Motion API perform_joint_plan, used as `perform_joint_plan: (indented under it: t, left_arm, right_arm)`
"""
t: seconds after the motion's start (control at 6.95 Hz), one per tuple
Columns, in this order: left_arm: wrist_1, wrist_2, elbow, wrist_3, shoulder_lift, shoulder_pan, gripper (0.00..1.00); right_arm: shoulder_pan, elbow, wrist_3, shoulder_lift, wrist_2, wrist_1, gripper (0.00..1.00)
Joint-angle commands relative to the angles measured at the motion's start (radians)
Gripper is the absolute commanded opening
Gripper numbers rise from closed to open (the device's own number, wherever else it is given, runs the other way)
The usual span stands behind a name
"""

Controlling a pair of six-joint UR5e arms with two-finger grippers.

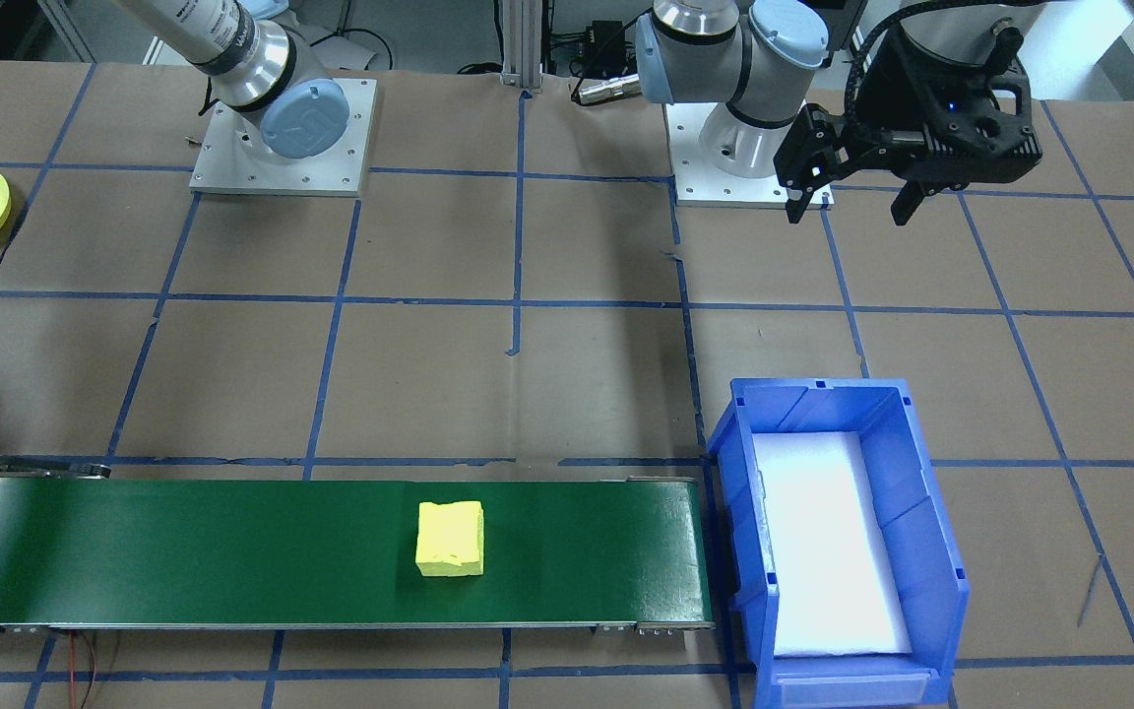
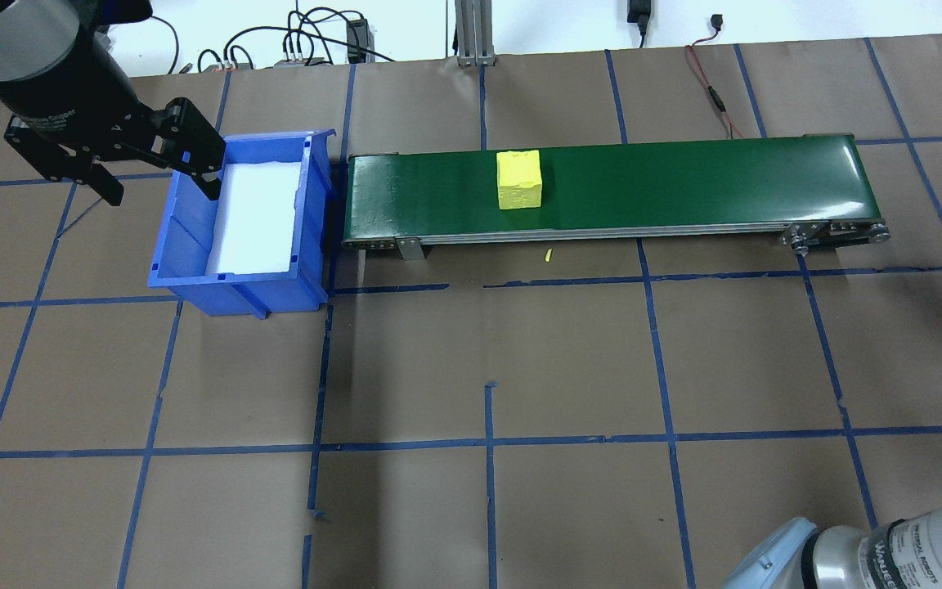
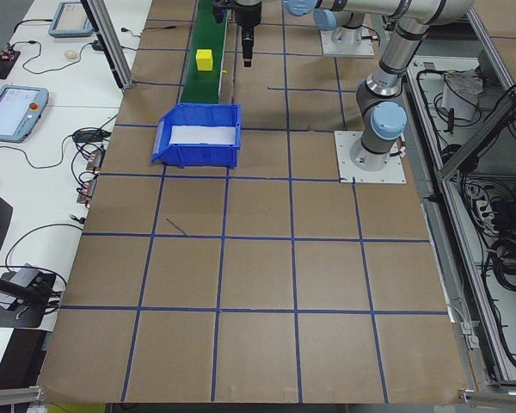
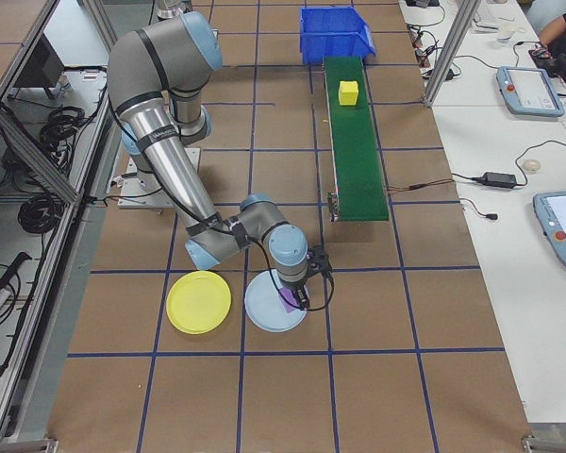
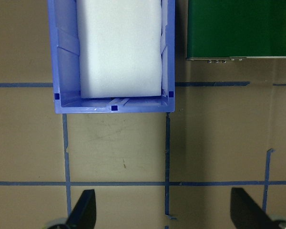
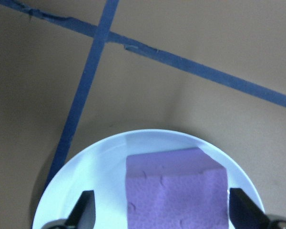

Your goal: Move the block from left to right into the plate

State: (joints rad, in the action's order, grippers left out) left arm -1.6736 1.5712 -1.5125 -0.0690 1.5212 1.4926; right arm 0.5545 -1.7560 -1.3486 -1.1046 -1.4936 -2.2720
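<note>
A purple block (image 6: 176, 186) lies in the light blue plate (image 6: 81, 186), and my right gripper (image 6: 161, 212) stands open around it, one finger on each side. In the exterior right view that gripper (image 4: 300, 294) hangs low over the same plate (image 4: 264, 311). A yellow block (image 1: 450, 539) sits mid-way along the green conveyor belt (image 1: 183, 551). My left gripper (image 1: 848, 205) is open and empty, hovering beside the blue bin (image 2: 185, 254).
A yellow plate (image 4: 198, 302) lies beside the light blue one. The blue bin (image 1: 921, 512) with a white liner stands at the conveyor's end. Brown paper with blue tape lines covers the table. The arm bases (image 1: 282, 138) stand at the robot's side.
</note>
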Motion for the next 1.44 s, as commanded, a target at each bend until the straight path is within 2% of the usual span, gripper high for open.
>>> perform_joint_plan:
  t: [0.0,0.14,0.29,0.58,0.72,1.01,1.3]
  left_arm:
    - [0.000,0.000,0.000,0.000,-0.001,0.000,1.00]
    - [0.000,0.000,0.000,0.000,0.000,0.000,1.00]
    - [0.000,0.001,-0.003,0.001,-0.001,0.001,1.00]
    - [0.002,0.006,0.003,0.000,-0.001,0.000,1.00]
    - [0.000,0.006,0.002,0.000,-0.001,0.000,1.00]
    - [0.000,0.006,0.000,0.000,-0.001,0.000,1.00]
    - [0.000,0.006,-0.003,0.000,-0.001,0.001,1.00]
  right_arm:
    - [-0.021,-0.005,0.096,-0.047,-0.081,0.009,1.00]
    - [-0.005,-0.003,0.220,-0.117,-0.094,0.093,1.00]
    - [0.075,0.003,0.312,-0.189,-0.082,0.188,1.00]
    - [0.352,0.015,0.612,-0.262,-0.077,0.261,1.00]
    - [0.489,0.015,0.795,-0.262,-0.019,0.259,1.00]
    - [0.644,0.038,1.073,-0.251,0.108,0.259,1.00]
    - [0.715,0.133,1.231,-0.164,0.214,0.256,1.00]
